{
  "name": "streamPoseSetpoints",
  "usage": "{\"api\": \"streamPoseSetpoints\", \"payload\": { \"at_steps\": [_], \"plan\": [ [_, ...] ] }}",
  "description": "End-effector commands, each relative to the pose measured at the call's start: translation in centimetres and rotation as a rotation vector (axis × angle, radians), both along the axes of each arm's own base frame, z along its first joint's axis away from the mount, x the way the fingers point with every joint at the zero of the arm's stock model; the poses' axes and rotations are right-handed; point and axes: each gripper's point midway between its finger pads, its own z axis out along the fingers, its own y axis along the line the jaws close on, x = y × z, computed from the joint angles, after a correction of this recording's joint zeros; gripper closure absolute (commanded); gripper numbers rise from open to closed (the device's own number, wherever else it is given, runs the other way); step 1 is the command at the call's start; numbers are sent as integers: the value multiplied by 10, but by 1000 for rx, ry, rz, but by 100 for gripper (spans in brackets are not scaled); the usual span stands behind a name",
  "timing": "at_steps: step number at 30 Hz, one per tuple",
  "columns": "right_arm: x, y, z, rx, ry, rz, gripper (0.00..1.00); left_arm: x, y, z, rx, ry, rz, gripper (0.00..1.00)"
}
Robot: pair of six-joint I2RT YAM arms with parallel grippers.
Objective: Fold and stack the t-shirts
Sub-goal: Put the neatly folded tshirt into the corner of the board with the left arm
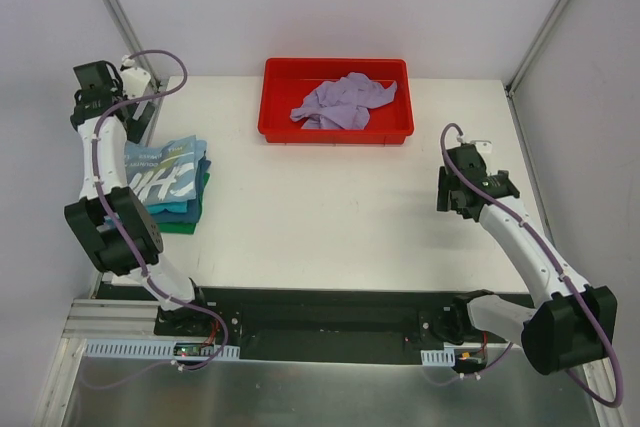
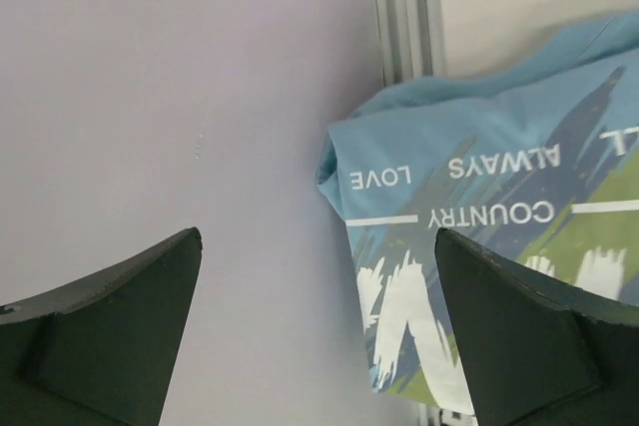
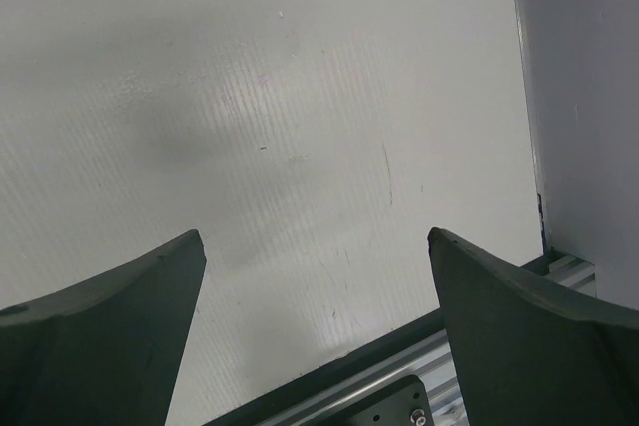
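Observation:
A stack of folded t-shirts lies at the table's left edge. The light blue shirt with white lettering point(image 1: 162, 175) is on top, a teal one point(image 1: 203, 179) is under it and a dark green one point(image 1: 180, 227) is at the bottom. A lavender shirt point(image 1: 343, 102) lies crumpled in the red tray. My left gripper point(image 1: 138, 119) is open and empty, raised just behind the stack near the left wall. In the left wrist view point(image 2: 318, 246) the light blue shirt point(image 2: 479, 207) shows at the right. My right gripper point(image 1: 457, 192) is open and empty over bare table at the right; the right wrist view point(image 3: 316, 241) shows the same.
The red tray point(image 1: 335, 134) stands at the back middle. Metal frame posts point(image 1: 112, 2) rise at the back corners. White walls close in the left and right sides. A black base rail point(image 1: 320, 312) runs along the near edge.

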Motion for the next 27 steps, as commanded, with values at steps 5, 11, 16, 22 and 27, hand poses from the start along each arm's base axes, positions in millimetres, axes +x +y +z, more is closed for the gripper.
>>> {"api": "streamPoseSetpoints", "payload": {
  "at_steps": [5,11,16,22,27],
  "plan": [
    [4,0,24,57,-135,-48,4,-8,-76,82,-316,-325,-79,1],
    [4,6,28,180,-269,-137,4,-8,-153,133,-760,-469,-101,1],
    [11,24,22,313,-356,-85,4,-16,-217,124,-992,-457,22,1],
    [15,39,24,354,-418,59,4,-67,-308,34,-1074,-357,42,1],
    [21,43,19,377,-522,100,4,-129,-347,-71,-1167,-129,69,1]
  ]
}}
